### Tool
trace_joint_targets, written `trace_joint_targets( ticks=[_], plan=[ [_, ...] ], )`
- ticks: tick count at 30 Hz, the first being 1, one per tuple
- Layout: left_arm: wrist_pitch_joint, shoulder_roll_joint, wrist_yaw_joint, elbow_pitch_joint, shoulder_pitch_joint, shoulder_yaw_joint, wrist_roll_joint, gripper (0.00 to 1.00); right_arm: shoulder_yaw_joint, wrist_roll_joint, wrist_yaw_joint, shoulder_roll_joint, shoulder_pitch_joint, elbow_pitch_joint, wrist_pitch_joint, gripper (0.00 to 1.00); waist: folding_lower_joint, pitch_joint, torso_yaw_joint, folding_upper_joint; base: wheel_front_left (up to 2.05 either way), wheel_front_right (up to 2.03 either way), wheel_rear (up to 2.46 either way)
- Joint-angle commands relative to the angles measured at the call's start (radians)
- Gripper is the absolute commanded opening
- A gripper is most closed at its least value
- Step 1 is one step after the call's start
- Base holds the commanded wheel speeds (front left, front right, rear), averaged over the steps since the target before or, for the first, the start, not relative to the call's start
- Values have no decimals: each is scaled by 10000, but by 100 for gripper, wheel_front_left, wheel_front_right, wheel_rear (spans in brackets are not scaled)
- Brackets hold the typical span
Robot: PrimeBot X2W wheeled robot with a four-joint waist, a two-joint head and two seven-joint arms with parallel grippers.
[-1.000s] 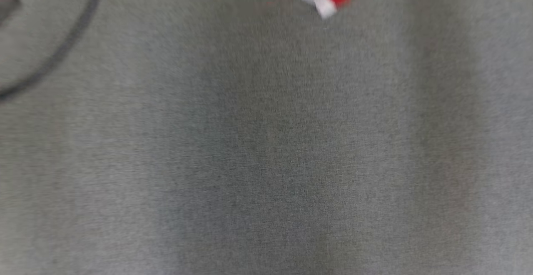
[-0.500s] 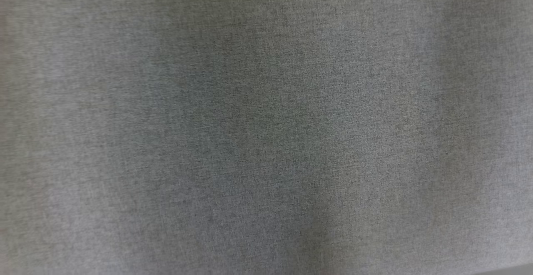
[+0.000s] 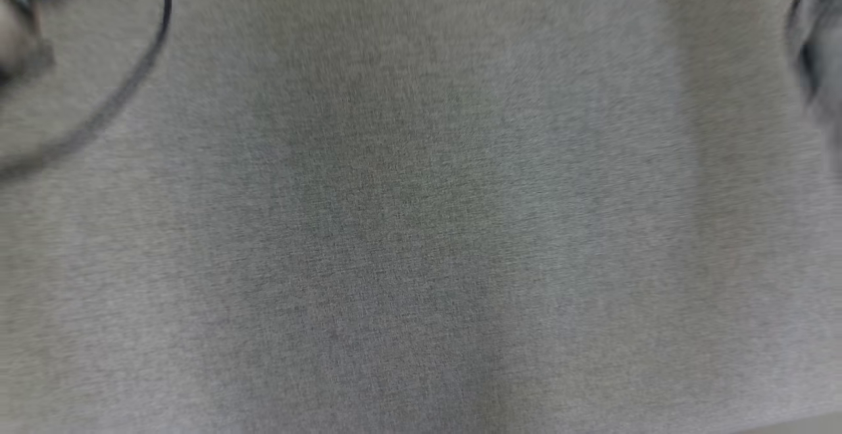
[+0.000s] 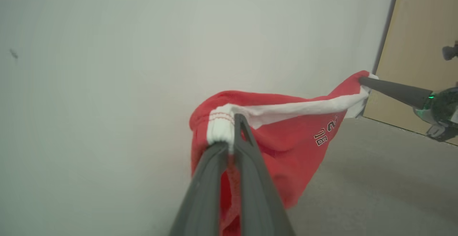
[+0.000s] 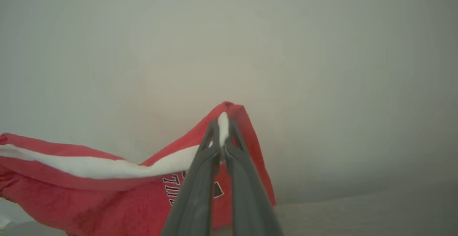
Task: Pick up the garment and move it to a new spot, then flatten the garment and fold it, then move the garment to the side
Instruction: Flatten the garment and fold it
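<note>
Two arms hold a red garment (image 4: pixel 286 136) up in front of a pale wall (image 4: pixel 107 68), stretched along its white band (image 4: pixel 297 108) over a grey cloth surface (image 4: pixel 375 182). The L gripper (image 4: pixel 230 128) is pressed together on one bunched end of the band. The R gripper (image 5: pixel 223 123) pinches the other end, dark fingers tight w/ a sliver of white btwn the tips. The band sags slightly btwn the two grips and red cloth droops below it. Whether the lowest fold touches the surface can't be told. Black-and-white lettering (image 4: pixel 325 136) shows in part, not legible. A light wooden panel (image 4: pixel 418 25) stands at the wall's edge. Head view, blurred, has the grey cloth surface w/ a dark cable (image 3: pixel 141 72) curving at upper left.
</note>
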Motion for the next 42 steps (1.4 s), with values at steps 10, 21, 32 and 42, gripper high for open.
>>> trace_joint_targets(
  ticks=[10,21,32,42],
  plan=[
    [-61,1168,1616,-4077,5767,1420,716,0,155,666,-23,-910,5742,-2395,-315,0,2,-2613,43,0,0,0,0],
    [-63,993,2325,-5560,10312,1832,1622,0,-923,419,-23,-864,10173,-3926,43,0,2,-3326,55,0,0,0,0],
    [-64,496,1864,-4744,13594,2374,2734,0,-2407,-632,-23,146,13811,-4861,693,0,2,-4294,94,0,0,0,0],
    [-63,622,1532,-4459,15415,3457,3276,0,-3179,-1085,-23,1661,16493,-6029,1728,0,2,-4786,396,0,0,0,0]
  ],
)
